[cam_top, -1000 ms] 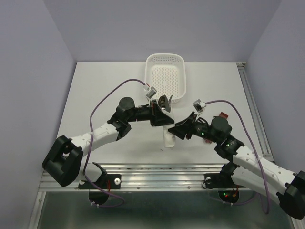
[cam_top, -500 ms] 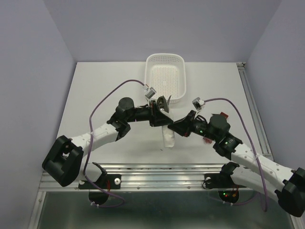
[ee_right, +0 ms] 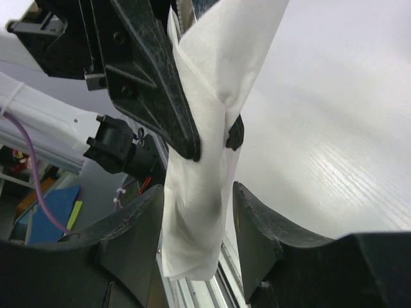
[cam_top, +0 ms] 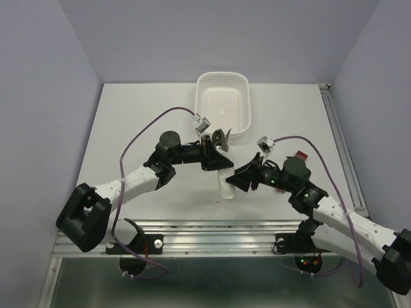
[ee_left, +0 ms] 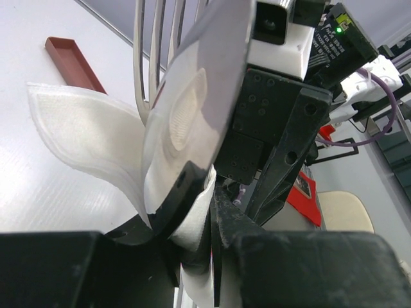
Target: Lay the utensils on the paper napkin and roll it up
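Note:
My left gripper [cam_top: 218,153] is shut on the rolled white paper napkin [cam_top: 225,186] and holds it upright above the table. In the left wrist view the spoon's shiny bowl [ee_left: 192,109] and metal tines [ee_left: 151,51] stick out of the napkin's top [ee_left: 83,128]. The handles are hidden inside the roll. My right gripper [cam_top: 239,179] is open. In the right wrist view its fingers [ee_right: 263,231] stand on either side of the napkin's hanging lower end [ee_right: 199,192], below the left gripper's fingers [ee_right: 154,90].
The white perforated basket [cam_top: 223,82] stands at the back centre, just beyond the left gripper. A small dark red object [cam_top: 299,156] lies on the table to the right, also seen in the left wrist view [ee_left: 70,61]. The table's near rail runs below the napkin.
My right gripper moved in toward the napkin roll, then moved slightly down. The roll's lower end swung a little. The left arm has held still.

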Robot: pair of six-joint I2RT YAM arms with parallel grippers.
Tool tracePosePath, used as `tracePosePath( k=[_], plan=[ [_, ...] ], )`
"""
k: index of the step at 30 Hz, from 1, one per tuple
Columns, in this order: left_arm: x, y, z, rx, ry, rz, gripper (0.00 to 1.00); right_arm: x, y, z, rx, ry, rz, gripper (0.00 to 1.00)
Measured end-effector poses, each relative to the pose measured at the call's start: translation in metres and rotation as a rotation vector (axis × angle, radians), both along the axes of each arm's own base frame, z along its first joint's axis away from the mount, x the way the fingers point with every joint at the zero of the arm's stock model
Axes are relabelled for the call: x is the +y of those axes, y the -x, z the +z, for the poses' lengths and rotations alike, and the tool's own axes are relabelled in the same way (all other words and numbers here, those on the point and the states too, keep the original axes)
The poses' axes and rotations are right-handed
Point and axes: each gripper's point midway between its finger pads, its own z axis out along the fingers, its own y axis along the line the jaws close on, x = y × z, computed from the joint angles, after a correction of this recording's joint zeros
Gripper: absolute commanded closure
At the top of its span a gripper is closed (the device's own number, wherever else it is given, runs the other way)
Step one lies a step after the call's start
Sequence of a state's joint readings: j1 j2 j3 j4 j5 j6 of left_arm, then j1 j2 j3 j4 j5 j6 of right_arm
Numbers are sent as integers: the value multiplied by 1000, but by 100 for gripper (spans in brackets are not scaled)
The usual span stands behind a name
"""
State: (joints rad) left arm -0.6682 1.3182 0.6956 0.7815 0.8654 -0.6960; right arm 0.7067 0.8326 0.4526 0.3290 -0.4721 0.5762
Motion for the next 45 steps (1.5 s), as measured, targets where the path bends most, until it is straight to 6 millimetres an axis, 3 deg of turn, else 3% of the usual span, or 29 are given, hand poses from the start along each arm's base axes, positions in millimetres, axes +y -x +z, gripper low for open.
tracePosePath(
  k=[14, 19, 23, 27, 29, 30, 35, 39, 45],
  plan=[
    [0, 2, 0, 2, -2, -7, 100, 2, 20, -27, 53, 8, 96, 50],
    [0, 2, 0, 7, -7, -10, 100, 2, 23, -29, 49, -11, 113, 62],
    [0, 2, 3, 0, -4, -16, 100, 3, 26, -26, 39, -32, 124, 90],
    [0, 3, 5, -7, -2, -25, 100, 3, 26, -27, 48, -43, 122, 99],
    [0, 3, 4, -7, -2, -24, 100, 3, 27, -26, 48, -47, 123, 97],
    [0, 3, 5, -7, -2, -24, 100, 3, 27, -26, 47, -49, 123, 74],
    [0, 3, 5, -7, -1, -23, 100, 1, 25, -29, 53, -36, 106, 38],
    [0, 3, 4, -8, -2, -22, 100, -10, 20, -32, 68, 4, 26, 33],
    [0, 2, 4, -17, -3, -21, 100, -12, 6, -5, 35, 26, -37, 40]
  ],
)
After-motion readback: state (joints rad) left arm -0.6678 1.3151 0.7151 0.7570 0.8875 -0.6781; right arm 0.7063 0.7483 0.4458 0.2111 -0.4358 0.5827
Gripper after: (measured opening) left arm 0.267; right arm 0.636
